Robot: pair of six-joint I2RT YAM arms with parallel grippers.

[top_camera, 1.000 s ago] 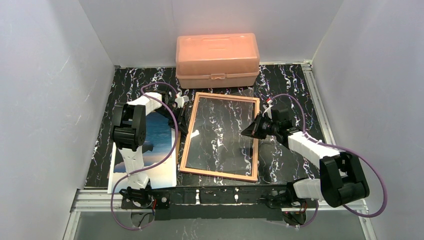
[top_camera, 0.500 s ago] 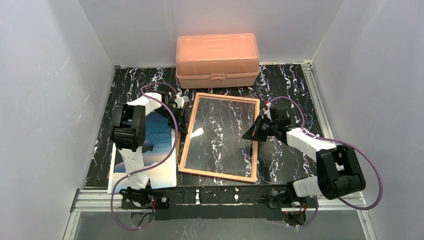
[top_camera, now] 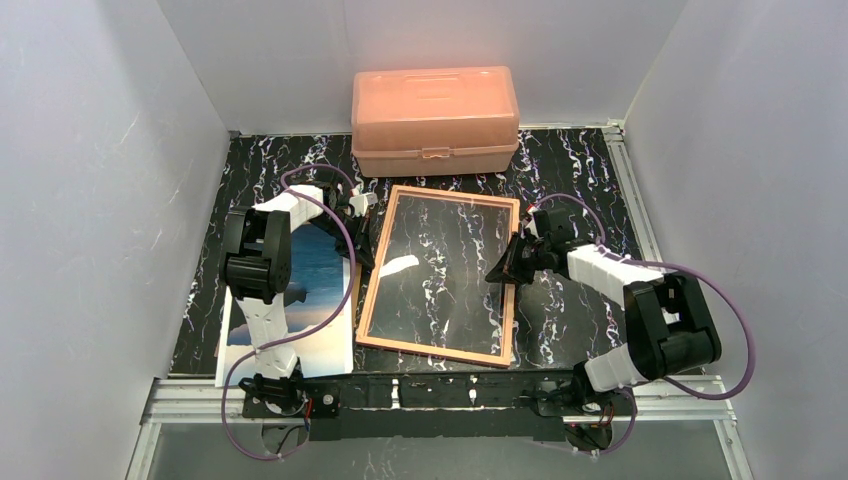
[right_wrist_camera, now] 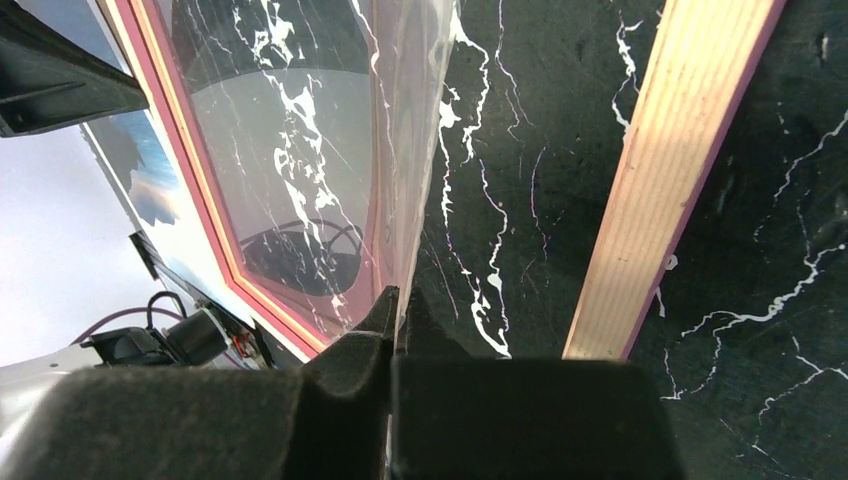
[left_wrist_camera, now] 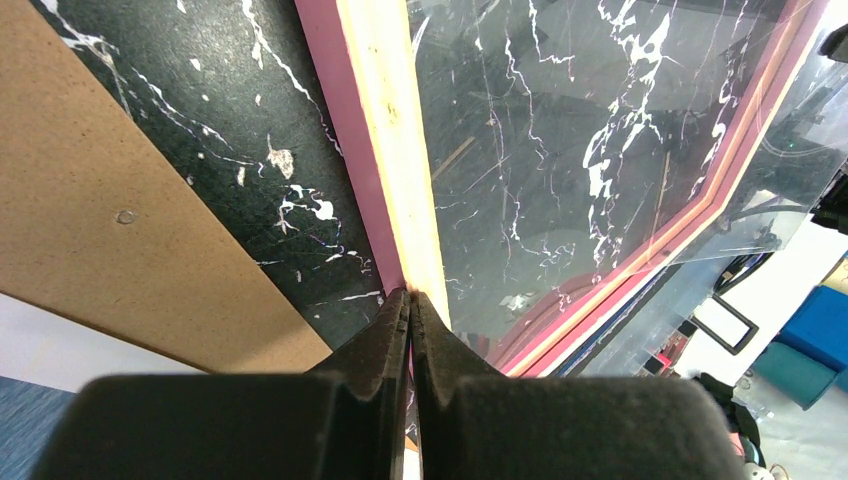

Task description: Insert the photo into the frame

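While the photo (top_camera: 325,285) lies flat on the left of the tabletop (top_camera: 585,170), picture side up and partly under the left arm, it is not yet in the frame (top_camera: 430,347); its long axis runs near to far, roughly alongside the frame's; a brown backing board (left_wrist_camera: 90,180) sits beside or beneath it, I cannot tell which; the left hand (left_wrist_camera: 410,297), just right of the photo, is the nearer of the two to it, but its fingers are shut and pressed against the frame's left border, so it is not free; the frame lies tan side up in the middle, with only marble tabletop showing through its opening; the clear pane (right_wrist_camera: 300,130) is tilted, its right edge raised above the frame's right border; the right hand (right_wrist_camera: 397,297) is clamped on that raised edge; by my reading, the photo must travel rightward into the frame, and the left hand would have to move away first; at the far middle stands a salmon box (top_camera: 435,110), lid down, contents not visible.
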